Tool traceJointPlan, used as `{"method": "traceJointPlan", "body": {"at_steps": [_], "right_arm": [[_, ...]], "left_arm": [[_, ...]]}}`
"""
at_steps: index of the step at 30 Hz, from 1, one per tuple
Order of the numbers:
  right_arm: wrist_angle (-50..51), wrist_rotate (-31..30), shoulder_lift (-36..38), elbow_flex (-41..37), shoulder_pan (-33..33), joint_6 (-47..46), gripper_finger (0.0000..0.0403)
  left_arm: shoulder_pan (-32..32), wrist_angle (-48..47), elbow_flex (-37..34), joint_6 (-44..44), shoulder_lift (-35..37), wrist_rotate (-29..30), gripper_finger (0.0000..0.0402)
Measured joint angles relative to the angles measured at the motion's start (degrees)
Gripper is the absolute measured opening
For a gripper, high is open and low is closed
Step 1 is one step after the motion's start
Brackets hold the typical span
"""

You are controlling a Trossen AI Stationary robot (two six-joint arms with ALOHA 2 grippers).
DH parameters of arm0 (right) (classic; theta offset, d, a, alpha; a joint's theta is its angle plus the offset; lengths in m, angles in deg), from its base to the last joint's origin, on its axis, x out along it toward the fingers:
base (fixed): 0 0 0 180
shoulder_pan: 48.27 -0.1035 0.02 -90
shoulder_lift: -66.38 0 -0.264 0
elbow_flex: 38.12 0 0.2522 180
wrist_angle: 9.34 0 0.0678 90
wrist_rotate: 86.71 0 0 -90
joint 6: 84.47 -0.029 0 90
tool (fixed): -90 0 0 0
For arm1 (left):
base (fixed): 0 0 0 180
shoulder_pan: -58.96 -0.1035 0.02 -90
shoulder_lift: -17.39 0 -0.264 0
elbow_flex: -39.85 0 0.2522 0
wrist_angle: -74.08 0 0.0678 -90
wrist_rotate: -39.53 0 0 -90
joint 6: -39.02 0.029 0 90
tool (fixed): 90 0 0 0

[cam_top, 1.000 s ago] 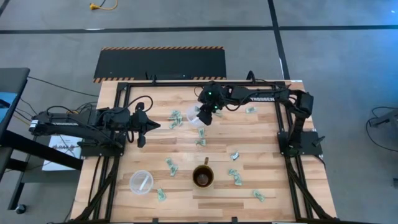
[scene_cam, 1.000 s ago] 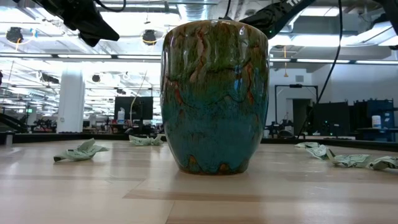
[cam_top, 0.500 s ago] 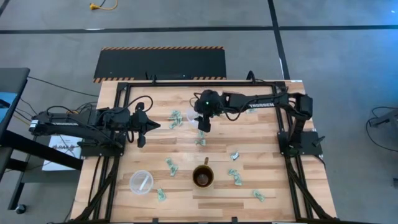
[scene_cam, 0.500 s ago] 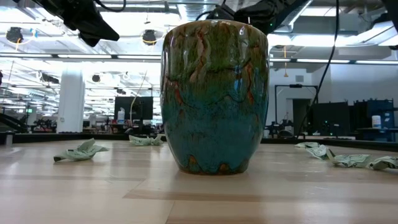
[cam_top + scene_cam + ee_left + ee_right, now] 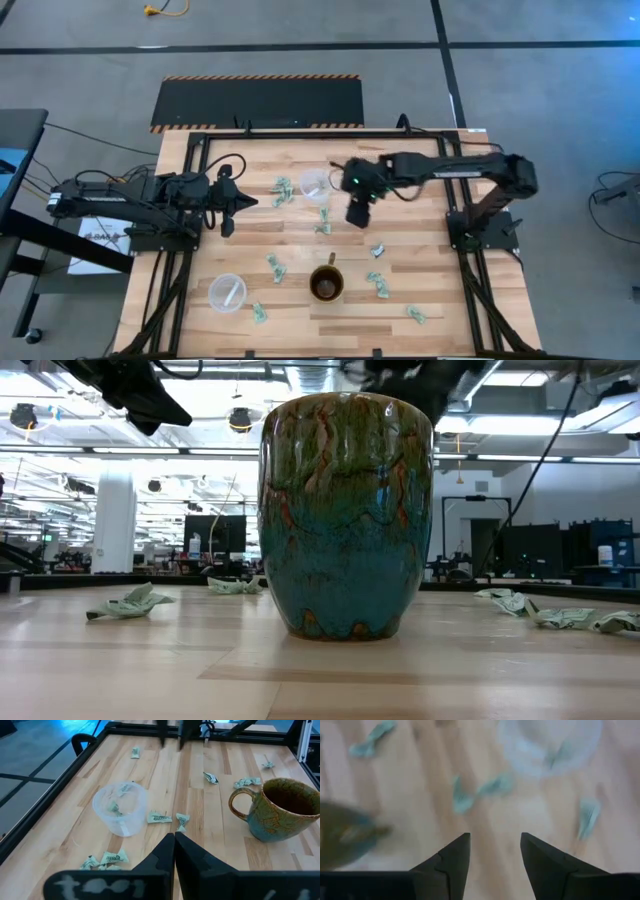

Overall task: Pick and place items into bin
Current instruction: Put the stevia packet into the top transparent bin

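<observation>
Crumpled green-and-white items (image 5: 323, 221) are lying scattered over the wooden table (image 5: 420, 240); some are sitting in the clear bin (image 5: 314, 184). Your right gripper (image 5: 358, 214) is hovering near the middle with its fingers apart, carrying nothing. Your left gripper (image 5: 228, 205) is waiting closed. Expect light, soft pieces; pinch across the crumpled middle.

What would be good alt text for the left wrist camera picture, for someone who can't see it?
The left gripper, fingers shut, points across a pale wooden table at a clear round plastic cup holding a few crumpled green-and-white wrappers, with more strewn around it. A green-and-brown glazed ceramic mug stands beside the cup.
</observation>
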Motion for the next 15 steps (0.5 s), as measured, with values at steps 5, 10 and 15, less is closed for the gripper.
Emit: {"method": "traceJointPlan", "body": {"at_steps": [5, 10, 15], "right_arm": [[11.52, -2.72, 4.95, -0.01, -8.01, -14.72, 0.0166], [21.71, -4.47, 6.69, -0.02, -16.92, -35.68, 0.0164], [23.5, -4.21, 5.55, -0.02, -28.43, -51.77, 0.0166]], "left_arm": [[0.01, -0.4, 0.0, 0.01, 0.0, 0.0, 0.0], [0.01, -1.51, 0.0, 0.0, 0.0, 0.0, 0.0], [0.02, -1.49, 0.0, 0.0, 0.0, 0.0, 0.0]]}}
